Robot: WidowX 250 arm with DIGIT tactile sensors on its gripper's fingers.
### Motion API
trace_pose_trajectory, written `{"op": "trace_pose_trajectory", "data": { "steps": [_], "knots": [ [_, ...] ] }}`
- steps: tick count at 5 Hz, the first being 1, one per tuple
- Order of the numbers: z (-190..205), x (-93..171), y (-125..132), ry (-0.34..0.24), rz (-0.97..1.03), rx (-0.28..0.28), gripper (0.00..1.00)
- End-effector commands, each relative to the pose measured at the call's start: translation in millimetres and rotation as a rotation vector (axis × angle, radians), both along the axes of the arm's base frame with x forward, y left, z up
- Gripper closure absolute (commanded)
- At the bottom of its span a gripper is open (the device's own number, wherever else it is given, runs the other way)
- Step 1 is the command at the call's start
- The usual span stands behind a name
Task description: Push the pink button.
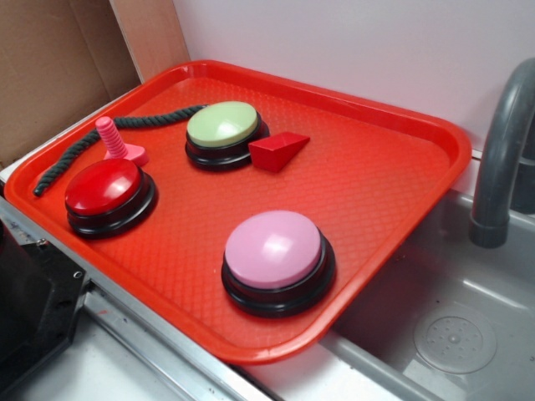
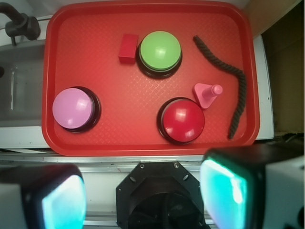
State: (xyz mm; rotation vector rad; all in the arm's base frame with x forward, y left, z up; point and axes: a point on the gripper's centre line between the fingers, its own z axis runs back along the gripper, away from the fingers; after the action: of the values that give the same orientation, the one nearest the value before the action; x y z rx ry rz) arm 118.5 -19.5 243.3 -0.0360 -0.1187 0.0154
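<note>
The pink button point(image 1: 272, 248) has a pale pink dome on a black round base and sits near the front right edge of the red tray point(image 1: 376, 175). From the wrist camera the pink button point(image 2: 72, 108) lies at the tray's left side. My gripper point(image 2: 143, 198) hangs high above the robot base, outside the tray's near edge, well away from the button. Its two fingers point(image 2: 224, 193) stand wide apart with nothing between them. The gripper does not show in the exterior view.
On the tray point(image 2: 100, 138) also sit a red-domed button point(image 2: 182, 119), a green-domed button point(image 2: 160, 51), a red wedge block point(image 2: 128, 47), a small pink ribbed peg point(image 2: 208, 93) and a dark rope point(image 2: 233, 90). A sink point(image 1: 451, 317) with a grey tap point(image 1: 501, 159) adjoins the tray.
</note>
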Motion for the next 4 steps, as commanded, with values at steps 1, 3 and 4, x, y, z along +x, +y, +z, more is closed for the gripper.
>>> {"op": "trace_pose_trajectory", "data": {
  "steps": [1,3,4],
  "knots": [
    [0,0,0,0.0,0.0,0.0,0.0],
    [-49,84,-41,0.077,-0.423,0.025,0.0],
    [-69,117,-58,0.078,-0.641,0.093,0.0]
  ]
}}
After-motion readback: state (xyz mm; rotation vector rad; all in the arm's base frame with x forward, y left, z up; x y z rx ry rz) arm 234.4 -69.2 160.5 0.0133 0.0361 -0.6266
